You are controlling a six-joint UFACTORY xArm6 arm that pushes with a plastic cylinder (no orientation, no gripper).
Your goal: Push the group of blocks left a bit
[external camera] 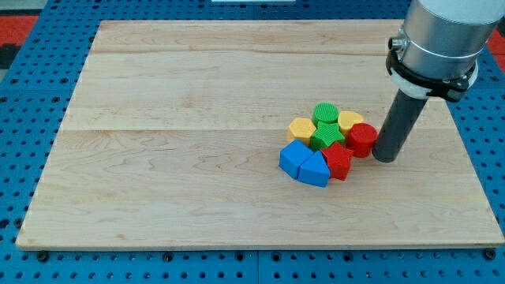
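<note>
A tight group of blocks sits right of the board's middle. It holds a green round block [324, 113], a green star [327, 135], a yellow hexagon-like block [301, 128], a smaller yellow block [349, 121], a red round block [363, 140], a red star [338, 160] and two blue blocks [294, 158] [314, 169]. My tip [386, 158] stands on the board just right of the red round block, touching or nearly touching it.
The wooden board [197, 158] lies on a blue pegboard table [24, 118]. The arm's grey wrist [438, 39] hangs over the board's upper right corner. A red patch [20, 28] shows at the view's top left.
</note>
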